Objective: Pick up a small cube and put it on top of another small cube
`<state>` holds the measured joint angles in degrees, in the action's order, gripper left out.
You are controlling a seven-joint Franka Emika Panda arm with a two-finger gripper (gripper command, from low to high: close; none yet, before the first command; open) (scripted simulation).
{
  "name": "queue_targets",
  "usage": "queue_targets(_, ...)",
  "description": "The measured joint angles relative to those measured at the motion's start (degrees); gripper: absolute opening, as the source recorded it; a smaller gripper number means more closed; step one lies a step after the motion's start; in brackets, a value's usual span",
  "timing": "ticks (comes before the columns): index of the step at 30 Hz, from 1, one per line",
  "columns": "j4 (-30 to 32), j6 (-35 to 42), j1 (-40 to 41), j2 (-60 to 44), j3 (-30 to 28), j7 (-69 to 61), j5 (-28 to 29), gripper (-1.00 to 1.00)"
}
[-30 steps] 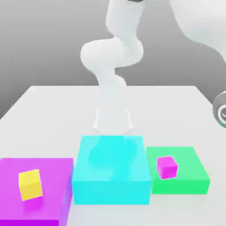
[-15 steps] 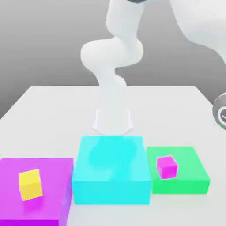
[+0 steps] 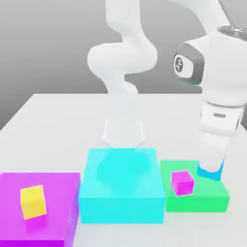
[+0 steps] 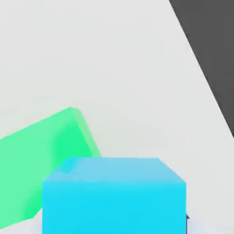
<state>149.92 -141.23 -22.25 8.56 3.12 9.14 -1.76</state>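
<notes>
**White arm lowered over green block, beside pink cube**

Seen in the exterior view: white Panda arm rising from the far middle of the pale desk, looping up and over, then dropping its wrist straight down at the exterior view's right. Hand end, tipped in blue, set low over the flat green block, just beside the small magenta-pink cube on that view's right. Fingers' state: cannot tell.

Small magenta-pink cube resting on top of the green block, apart from the hand. Small yellow cube sitting on the large magenta slab at the exterior view's left, well apart from the pink one. Between them, a tall cyan block, standing higher than both flat blocks.

Hand view: a cyan box face up close, green block beyond it, pale desk behind.
</notes>
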Motion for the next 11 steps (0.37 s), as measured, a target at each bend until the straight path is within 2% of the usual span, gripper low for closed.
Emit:
queue_targets(3, 4.7, -0.9, 1.2, 3.9, 0.0, 3.4, 0.3, -1.00)
queue_targets(7, 6.7, -9.4, 1.8, -2.6, 0.4, 4.4, 0.9, -1.00)
queue_targets(8, 7.0, -11.0, 1.7, -3.9, 0.2, 4.6, 1.0, 1.00)
queue_targets(11, 7.0, -11.0, 1.7, -3.9, 0.2, 4.6, 1.0, 1.00)
